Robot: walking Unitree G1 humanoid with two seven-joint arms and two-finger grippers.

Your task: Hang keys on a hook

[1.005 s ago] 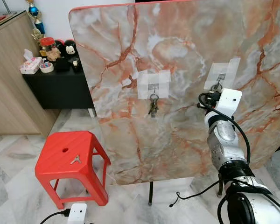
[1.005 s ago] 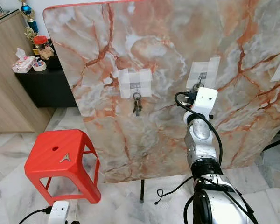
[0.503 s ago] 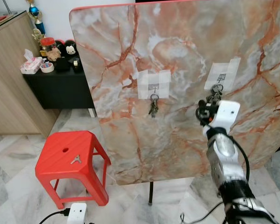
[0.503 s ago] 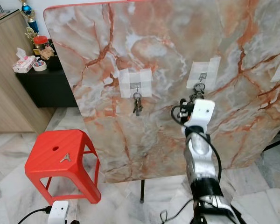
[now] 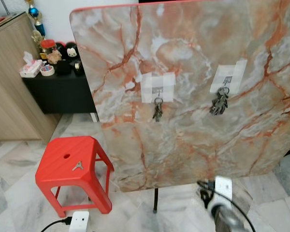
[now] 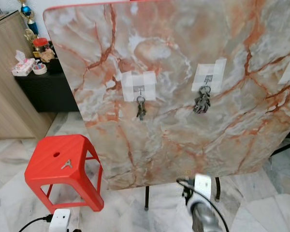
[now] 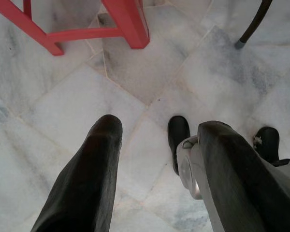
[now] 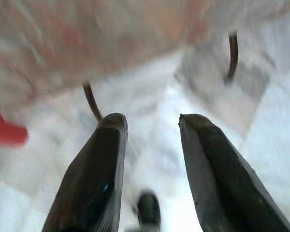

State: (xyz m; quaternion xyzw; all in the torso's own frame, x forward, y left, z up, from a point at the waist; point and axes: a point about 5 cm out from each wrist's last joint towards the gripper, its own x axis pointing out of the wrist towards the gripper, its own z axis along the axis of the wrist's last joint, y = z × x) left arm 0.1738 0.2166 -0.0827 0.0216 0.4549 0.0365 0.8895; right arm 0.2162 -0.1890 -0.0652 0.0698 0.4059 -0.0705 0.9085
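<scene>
Against the upright marble table (image 5: 183, 58), keys (image 5: 219, 102) are hanging on a hook (image 5: 226, 83), well above the right pincer (image 8: 150, 145), its fingers apart and empty

right arm (image 5: 221, 208) low, blurred, right gripper (image 8: 150, 130) fingers apart, empty, left gripper (image 7: 157, 140) fingers apart, pointing at floor
</scene>
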